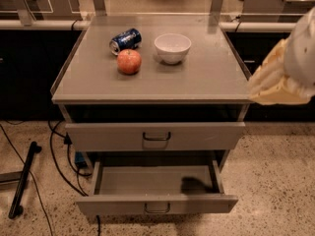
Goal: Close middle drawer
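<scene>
The middle drawer (156, 204) is pulled far out below the top drawer. It has a low grey front with a small dark loop handle (157, 209), and its shallow grey tray (147, 181) is empty. The taller top drawer (155, 135) above it stands a little way out. The lowest drawer is hidden under the open one. My gripper (275, 85), cream-coloured, hangs at the right edge of the view. It is beside the cabinet's right front corner, above tabletop height, well above and to the right of the middle drawer and touching nothing.
On the grey cabinet top (206, 77) stand a red apple (129, 61), a blue can lying on its side (125, 40) and a white bowl (172, 47). Black cables (59, 156) and a dark bar (23, 181) lie on the speckled floor at left.
</scene>
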Motion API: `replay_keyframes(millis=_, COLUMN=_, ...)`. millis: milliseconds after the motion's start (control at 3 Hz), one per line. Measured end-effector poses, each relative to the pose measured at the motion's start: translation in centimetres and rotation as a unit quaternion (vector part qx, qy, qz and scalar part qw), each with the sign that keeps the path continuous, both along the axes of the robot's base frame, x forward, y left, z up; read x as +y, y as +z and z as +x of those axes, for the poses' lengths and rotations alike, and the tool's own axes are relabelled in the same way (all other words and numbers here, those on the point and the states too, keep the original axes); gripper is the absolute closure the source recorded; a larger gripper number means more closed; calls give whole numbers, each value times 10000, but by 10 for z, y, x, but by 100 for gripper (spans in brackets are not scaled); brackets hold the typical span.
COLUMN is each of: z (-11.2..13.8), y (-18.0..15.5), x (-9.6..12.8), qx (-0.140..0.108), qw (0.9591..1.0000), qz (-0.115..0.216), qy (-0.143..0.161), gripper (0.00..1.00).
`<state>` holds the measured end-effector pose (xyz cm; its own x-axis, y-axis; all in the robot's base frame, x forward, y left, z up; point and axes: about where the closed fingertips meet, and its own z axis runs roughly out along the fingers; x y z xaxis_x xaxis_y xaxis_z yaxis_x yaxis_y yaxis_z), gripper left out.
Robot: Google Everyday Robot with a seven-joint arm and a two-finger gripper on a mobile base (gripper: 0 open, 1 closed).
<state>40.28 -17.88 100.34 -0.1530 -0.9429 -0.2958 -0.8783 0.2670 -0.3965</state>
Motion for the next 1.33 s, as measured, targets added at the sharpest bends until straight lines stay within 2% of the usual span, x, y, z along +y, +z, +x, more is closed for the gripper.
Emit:
replay_keyframes(millis=333, z=-11, y=-45, x=-5, qx=304, qw=9993, qz=218, qy=-53, gripper=96)
replay_keyframes(millis=667, z=-22, y=-95, x=-18, qx=597, qw=9966, qz=560, qy=-99, gripper=100)
replay_keyframes(millis=1000, z=-39, y=-160, x=-23, qx=887, qw=9903, qz=1071, qy=-86, gripper=100)
replay_keyframes(millis=1333, z=-38, y=-163, x=-23, qx=878, qw=9904, qz=1064, qy=-72, gripper=100)
